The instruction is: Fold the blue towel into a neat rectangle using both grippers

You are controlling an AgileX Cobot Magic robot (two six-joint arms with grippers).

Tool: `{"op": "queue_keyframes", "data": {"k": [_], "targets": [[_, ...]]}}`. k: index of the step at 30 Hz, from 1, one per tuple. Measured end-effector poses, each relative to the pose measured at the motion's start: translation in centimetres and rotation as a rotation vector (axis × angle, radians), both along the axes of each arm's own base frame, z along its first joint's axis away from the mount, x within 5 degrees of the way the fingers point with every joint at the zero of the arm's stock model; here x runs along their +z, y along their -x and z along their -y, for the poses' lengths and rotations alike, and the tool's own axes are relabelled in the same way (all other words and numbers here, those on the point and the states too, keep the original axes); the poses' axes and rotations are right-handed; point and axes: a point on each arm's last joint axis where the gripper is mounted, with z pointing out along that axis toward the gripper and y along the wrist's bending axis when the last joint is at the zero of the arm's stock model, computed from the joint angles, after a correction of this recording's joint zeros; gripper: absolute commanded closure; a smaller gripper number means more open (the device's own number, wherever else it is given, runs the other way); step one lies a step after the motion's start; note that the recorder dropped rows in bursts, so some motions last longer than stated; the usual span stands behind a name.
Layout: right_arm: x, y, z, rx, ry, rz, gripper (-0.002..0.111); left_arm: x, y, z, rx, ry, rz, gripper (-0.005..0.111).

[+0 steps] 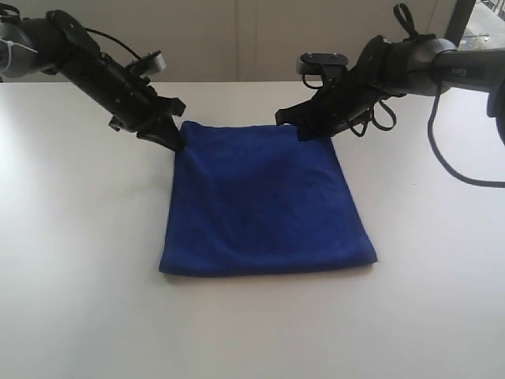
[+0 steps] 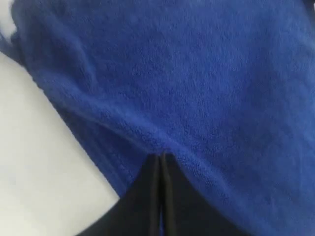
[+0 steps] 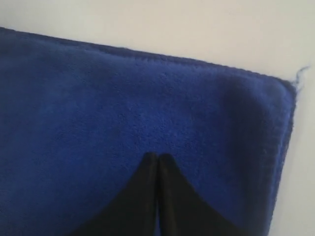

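Observation:
The blue towel (image 1: 264, 205) lies folded into a rough rectangle on the white table (image 1: 79, 260), its folded edge toward the front. My left gripper (image 1: 175, 144) is at the towel's far left corner. In the left wrist view its fingers (image 2: 161, 156) are pressed together, with a ridge of towel (image 2: 206, 73) bunched at their tips. At the far right corner is my right gripper (image 1: 304, 133), low on the cloth. The right wrist view shows that gripper (image 3: 157, 156) shut, tips sunk into the towel (image 3: 98, 98) near a hemmed corner. No white label shows.
The bare white table surrounds the towel on all sides. Black cables (image 1: 454, 158) hang from the right arm over the table's right side. A pale wall (image 1: 252, 39) runs behind the table's far edge.

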Motion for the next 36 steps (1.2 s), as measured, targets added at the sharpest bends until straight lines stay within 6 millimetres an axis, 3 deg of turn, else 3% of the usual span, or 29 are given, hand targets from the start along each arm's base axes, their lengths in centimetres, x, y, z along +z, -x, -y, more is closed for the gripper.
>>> {"op": "queue_keyframes", "data": {"k": [5, 16, 21, 26, 29, 36], "targets": [[-1.9, -0.2, 0.0, 0.0, 0.005, -0.027, 0.108, -1.4, 0.9, 1.7, -0.038, -0.029, -0.003, 0.107], [-2.3, -0.6, 0.1, 0.002, 0.028, -0.008, 0.108, -3.9, 1.9, 0.9, -0.02, -0.139, -0.062, 0.107], [-2.4, -0.6, 0.1, 0.001, 0.029, -0.007, 0.108, -3.3, 1.9, 0.8, -0.018, -0.14, -0.051, 0.107], [-2.4, -0.6, 0.1, -0.008, 0.023, -0.01, 0.108, -0.3, 1.9, 1.1, 0.004, -0.082, 0.014, 0.107], [-2.4, -0.6, 0.1, -0.011, 0.021, -0.011, 0.108, 0.1, 1.9, 1.4, 0.01, -0.047, 0.018, 0.107], [-2.4, -0.6, 0.1, -0.014, 0.019, -0.012, 0.108, -4.1, 2.4, 2.9, -0.036, -0.068, -0.081, 0.107]]}}
